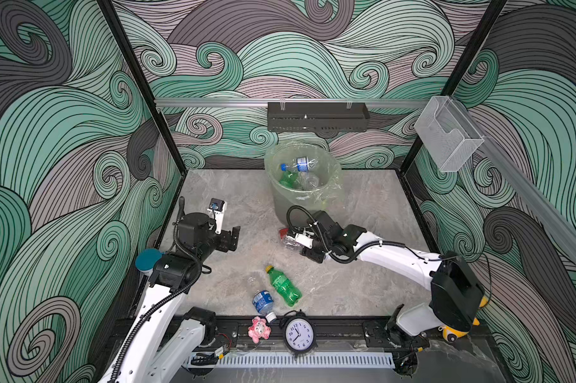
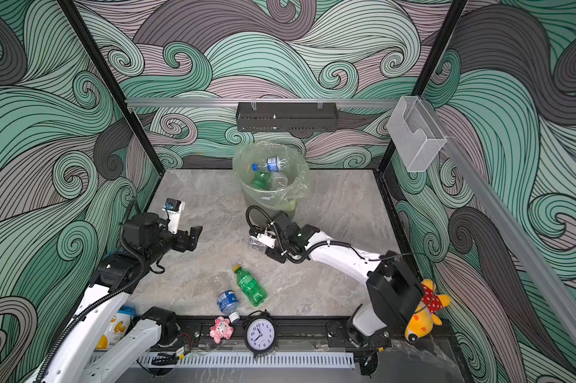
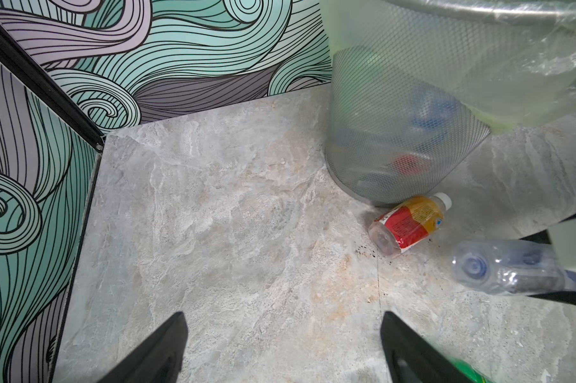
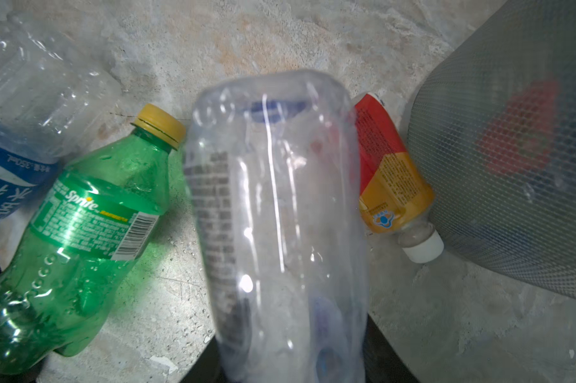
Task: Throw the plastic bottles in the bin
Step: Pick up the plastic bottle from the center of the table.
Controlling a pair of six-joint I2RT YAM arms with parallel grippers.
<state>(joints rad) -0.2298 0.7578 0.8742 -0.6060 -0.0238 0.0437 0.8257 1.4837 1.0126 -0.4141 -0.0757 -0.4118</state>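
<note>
Clear thin plastic: the bottle (image 4: 280, 215) we clench in our right gripper (image 1: 298, 245) sits low, near the bin (image 1: 280, 202). We judge it light, crushable and slick, best pinched across the stiffer shoulder, not the soft middle. Our left gripper (image 3: 281, 318) stands spread and empty. The green bottle (image 4: 81, 232), blue-labelled bottle (image 4: 15, 172) and red-orange bottle (image 4: 386, 172) lie loose nearby.

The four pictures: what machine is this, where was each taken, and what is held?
A left and a right white robot arm, each ending in two black fingers. Two pictures look down from overhead; two come from wrist cameras. The right arm's fingers are shut on a clear plastic bottle; the left arm's fingers stand open, empty. On the grey stone-look table lie a green yellow-capped bottle, a clear blue-labelled bottle and, beside the bag-lined grey mesh bin, a red-orange labelled bottle.
</note>
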